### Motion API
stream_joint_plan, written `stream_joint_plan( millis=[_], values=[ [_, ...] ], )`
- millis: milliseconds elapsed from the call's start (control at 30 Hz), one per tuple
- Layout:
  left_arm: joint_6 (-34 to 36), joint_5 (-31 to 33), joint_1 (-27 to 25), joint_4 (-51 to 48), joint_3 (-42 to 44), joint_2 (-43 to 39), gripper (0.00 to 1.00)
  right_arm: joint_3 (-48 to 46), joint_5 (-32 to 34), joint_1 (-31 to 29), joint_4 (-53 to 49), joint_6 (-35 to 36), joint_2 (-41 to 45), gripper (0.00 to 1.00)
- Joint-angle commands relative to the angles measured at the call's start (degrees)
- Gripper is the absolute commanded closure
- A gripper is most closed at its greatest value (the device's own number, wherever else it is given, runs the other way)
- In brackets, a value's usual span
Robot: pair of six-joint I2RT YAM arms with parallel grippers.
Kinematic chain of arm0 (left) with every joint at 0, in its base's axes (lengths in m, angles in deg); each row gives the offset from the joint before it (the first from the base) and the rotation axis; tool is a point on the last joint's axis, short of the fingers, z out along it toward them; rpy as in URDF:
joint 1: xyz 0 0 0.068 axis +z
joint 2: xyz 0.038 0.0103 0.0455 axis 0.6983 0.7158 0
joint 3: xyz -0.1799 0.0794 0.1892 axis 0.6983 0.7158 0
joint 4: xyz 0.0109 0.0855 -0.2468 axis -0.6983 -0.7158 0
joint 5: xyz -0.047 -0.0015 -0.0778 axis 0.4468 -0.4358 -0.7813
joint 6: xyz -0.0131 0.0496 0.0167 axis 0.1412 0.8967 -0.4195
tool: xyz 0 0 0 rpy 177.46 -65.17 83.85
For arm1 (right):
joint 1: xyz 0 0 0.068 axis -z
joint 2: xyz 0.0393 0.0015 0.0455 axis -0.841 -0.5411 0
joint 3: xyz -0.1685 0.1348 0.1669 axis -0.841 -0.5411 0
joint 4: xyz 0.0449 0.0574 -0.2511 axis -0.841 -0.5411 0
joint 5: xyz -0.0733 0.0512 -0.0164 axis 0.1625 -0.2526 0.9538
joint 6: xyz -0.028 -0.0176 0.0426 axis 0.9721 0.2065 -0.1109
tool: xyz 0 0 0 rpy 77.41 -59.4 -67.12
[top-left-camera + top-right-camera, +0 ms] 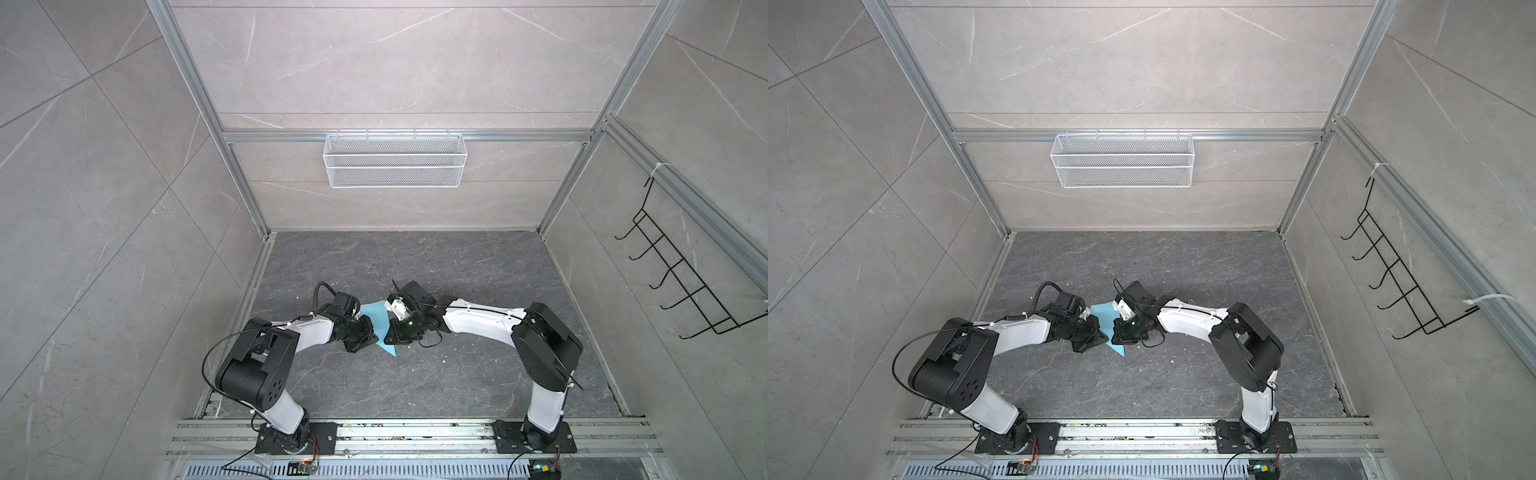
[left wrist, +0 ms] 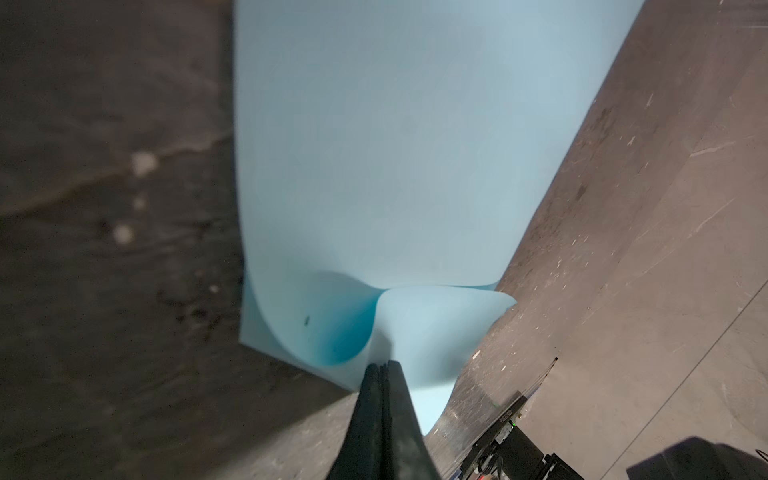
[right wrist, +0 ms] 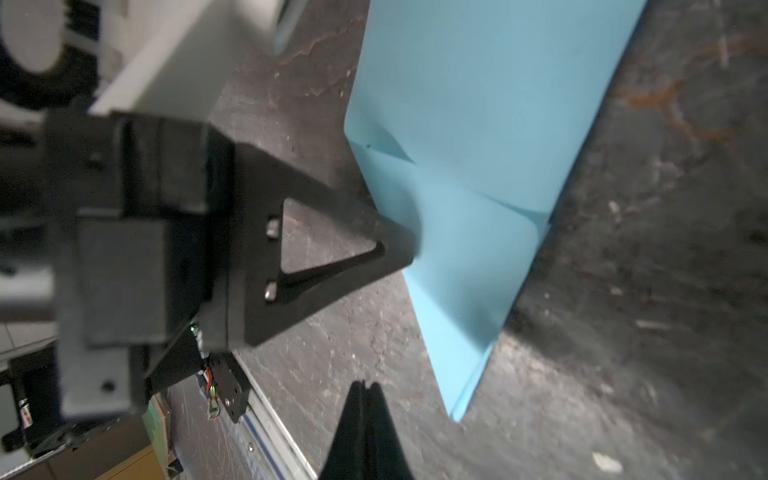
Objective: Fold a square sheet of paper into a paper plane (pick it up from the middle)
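**Q:** Light-blue paper sheet [image 1: 376, 318], thin, matte, partly folded: where is it?

**A:** It lies on the dark grey stone-pattern tabletop [image 1: 415, 270], approx. mid-width and nearer the front rail than the back wall, btw. the two grippers. Both top views agree, cf. sheet [image 1: 1104, 313]. One pointed corner aims at the front rail.

**Q:** Fold state?

**A:** Right wrist view: the sheet [image 3: 478, 104] shows overlapping layers w/ slanted fold edges and narrows to a tip. Left wrist view: the sheet [image 2: 374, 145] is mostly flat. The edge nearest the fingertips curls up into a loop, deeper blue inside.

**Q:** Tool, left side?

**A:** Black left gripper [image 2: 382, 368]: jaws together, pinching the curled edge of the sheet. In the right wrist view the left gripper [image 3: 409, 245] meets the sheet's edge w/ its triangular finger.

**Q:** Right side?

**A:** Black right gripper [image 3: 365, 386]: jaws pressed together, nothing btw. them. Its tips are over bare tabletop, near the sheet's narrow end but apart from it. In a top view the right gripper [image 1: 392, 334] sits at the sheet's right edge.

**Q:** Surroundings?

**A:** White wire-mesh basket [image 1: 395, 160] on the back wall and black wire hook rack [image 1: 681, 282] on the right wall, both well apart from the sheet.
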Motion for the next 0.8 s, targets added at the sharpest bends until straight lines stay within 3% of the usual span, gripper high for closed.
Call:
stream_joint_plan(
  millis=[0, 300, 567, 767],
  values=[
    [1.7, 5.4, 0.0, -4.8, 0.6, 2.5, 0.97, 2.4, 1.5, -0.3, -1.4, -0.1, -3.6, 0.94],
    [3.1, 5.1, 0.0, -5.3, -0.2, 2.2, 0.97, 2.6, 2.1, -0.4, -3.5, -0.3, -7.1, 0.94],
    [11.9, 2.4, -0.1, -10.0, -6.1, 1.2, 0.86, 1.9, 5.0, -0.3, -7.7, 0.0, -9.6, 0.95],
    [17.6, 2.6, -0.1, -14.7, -9.6, 0.9, 0.85, 1.7, 5.4, -0.2, -8.3, -0.2, -10.4, 0.95]
  ],
)
